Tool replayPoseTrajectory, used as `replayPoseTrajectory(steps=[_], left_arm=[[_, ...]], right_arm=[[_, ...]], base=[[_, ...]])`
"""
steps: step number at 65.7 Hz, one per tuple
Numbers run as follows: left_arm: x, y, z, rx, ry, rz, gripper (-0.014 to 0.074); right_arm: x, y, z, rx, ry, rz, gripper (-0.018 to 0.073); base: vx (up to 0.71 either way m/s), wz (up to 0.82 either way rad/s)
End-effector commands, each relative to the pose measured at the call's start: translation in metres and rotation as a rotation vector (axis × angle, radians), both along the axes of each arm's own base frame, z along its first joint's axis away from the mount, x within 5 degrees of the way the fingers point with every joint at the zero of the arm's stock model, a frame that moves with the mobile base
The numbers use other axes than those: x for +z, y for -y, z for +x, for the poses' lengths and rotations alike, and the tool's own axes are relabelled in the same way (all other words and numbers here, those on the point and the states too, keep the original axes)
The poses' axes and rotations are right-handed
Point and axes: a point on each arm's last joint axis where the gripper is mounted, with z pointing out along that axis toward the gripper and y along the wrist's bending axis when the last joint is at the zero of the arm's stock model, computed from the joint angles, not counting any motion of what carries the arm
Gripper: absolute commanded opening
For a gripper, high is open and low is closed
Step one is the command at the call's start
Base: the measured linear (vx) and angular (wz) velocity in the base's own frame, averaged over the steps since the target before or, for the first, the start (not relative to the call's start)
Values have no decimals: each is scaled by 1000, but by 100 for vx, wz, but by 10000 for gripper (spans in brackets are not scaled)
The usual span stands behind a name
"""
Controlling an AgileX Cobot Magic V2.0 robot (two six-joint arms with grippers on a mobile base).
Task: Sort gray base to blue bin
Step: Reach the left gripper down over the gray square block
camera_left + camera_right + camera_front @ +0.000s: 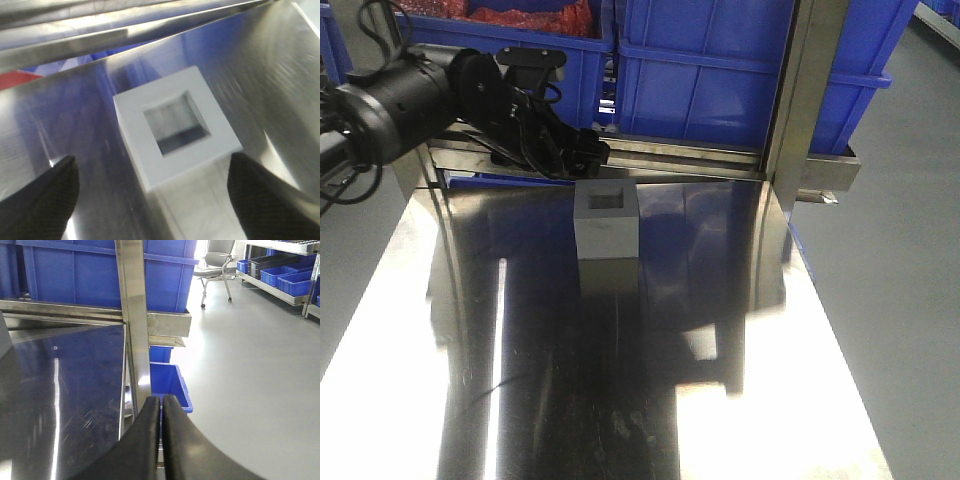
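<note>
1. Exterior front-facing view: the gray base (608, 228) stands upright on the shiny steel desk (840, 390), towards its far edge, with the square recess facing up. Just behind it, past a steel rail, a blue bin (720, 90) sits on the rack among others like it. I cannot tell which bin is the target.

2. Handling, as a judgement: the block looks stiff and solid, with flat matte sides that should not slip between the pads. Its weight cannot be read from the pictures, though at this size it is probably light. The best hold is across two opposite side walls, a little below the top rim. The recess is too shallow to hook into. The polished desk may let the block slide if it is nudged from one side.

3. The left claw (588, 152) hangs just behind and to the left of the block, close above it. In the left wrist view the left claw (152, 165) is spread wide and holds nothing. Its black fingers (47, 200) show at either side of the gray base (177, 127), which lies between them and slightly ahead, untouched.

4. The right claw (161, 402) is pressed together and empty, well apart from the block, near the desk's right edge.
</note>
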Motion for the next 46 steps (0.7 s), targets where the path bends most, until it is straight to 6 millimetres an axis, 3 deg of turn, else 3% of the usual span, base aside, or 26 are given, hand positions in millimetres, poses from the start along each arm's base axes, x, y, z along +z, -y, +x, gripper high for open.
replayPoseTrajectory(steps=[1, 24, 46], left_arm=[[30, 6, 4, 26, 97, -96, 587], [-9, 16, 31, 32, 55, -90, 587], [-26, 16, 39, 64, 46, -87, 587]], right_arm=[[6, 1, 1, -9, 72, -24, -5], [6, 1, 1, -9, 72, -24, -5], [6, 1, 1, -9, 72, -24, -5]], base=[[0, 0], [0, 0], [0, 0]])
